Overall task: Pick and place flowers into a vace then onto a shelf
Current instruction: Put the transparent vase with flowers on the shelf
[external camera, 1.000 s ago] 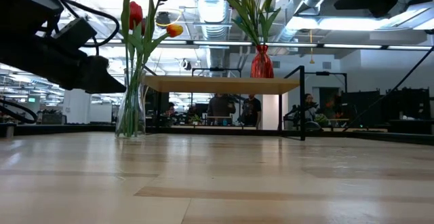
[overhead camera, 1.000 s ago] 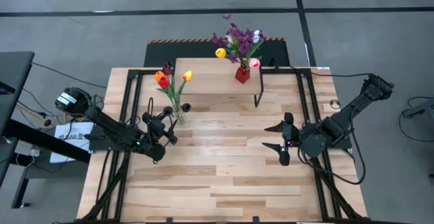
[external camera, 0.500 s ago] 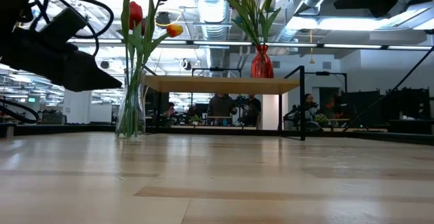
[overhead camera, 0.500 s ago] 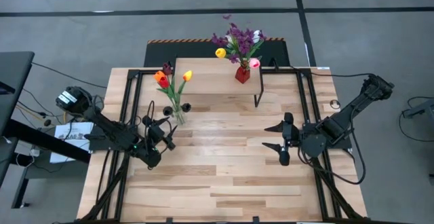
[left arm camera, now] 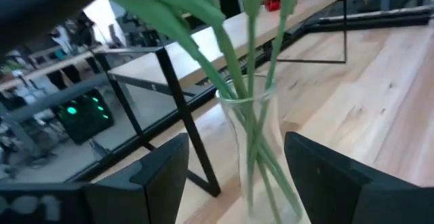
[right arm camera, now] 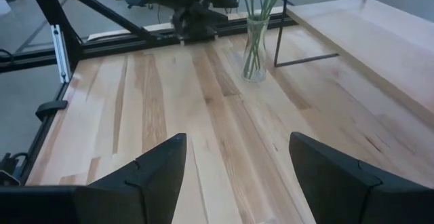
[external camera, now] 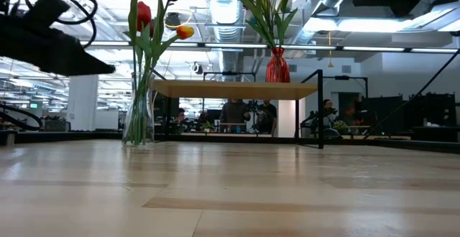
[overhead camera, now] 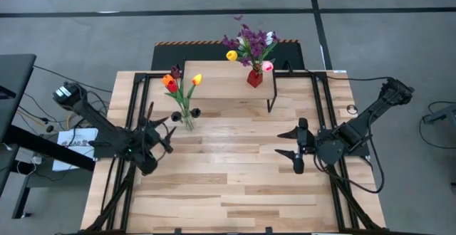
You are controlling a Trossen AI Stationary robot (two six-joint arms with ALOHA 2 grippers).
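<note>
Backing off toward the table's left edge, the left gripper has drawn away from the clear vase over the last second; the right gripper has not stirred.

High view: the clear vase stands on the table just off the shelf's near left corner, with orange, yellow and dark flowers in it. A red vase with purple sprigs and more flowers sits on the shelf toward its right end. The left gripper is open and empty, near the clear vase. The right gripper waits open and empty toward the right edge.

Low view: the clear vase is still on the table, not the shelf; the left arm shows as a dark mass, its fingers hard to make out.

Left wrist view: open fingers frame the vase and its stems, which lean and spread.

Right wrist view: open fingers over bare boards, the clear vase well off.

Risk, as I judge it: the tall vase is top-heavy, so a grip too high or off-centre could tip it or snag stems. Flower heads are cut off in both wrist views.
</note>
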